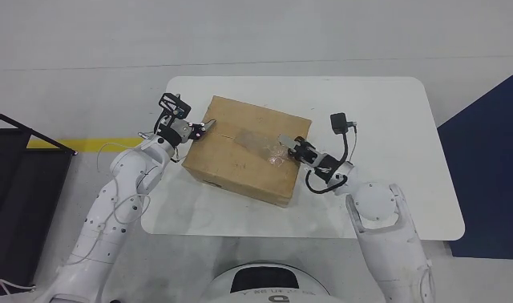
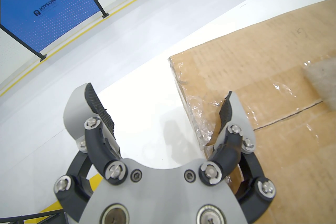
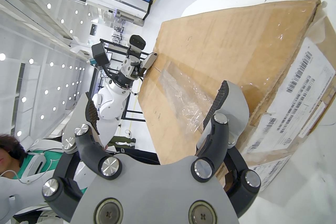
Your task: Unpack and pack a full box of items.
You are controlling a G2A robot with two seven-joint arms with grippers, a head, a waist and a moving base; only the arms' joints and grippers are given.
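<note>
While the right gripper (image 3: 157, 93) hung with wide fingers over the taped top of the shut brown box (image 1: 247, 149), the left gripper (image 2: 160, 93) hung at the box's left edge, fingers wide too. The box sat on the white counter (image 1: 385, 103).

Left gripper (image 2: 158, 90) and right gripper (image 3: 157, 92) both spread wide, pointing inward at each other from opposite sides

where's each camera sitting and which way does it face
Top: above the arms, facing down at the box on the table; both arms show.
Left wrist: on that wrist, facing the box's corner past its open fingers.
Right wrist: facing along the box top past its open fingers, to the left gripper.
All share the box.
</note>
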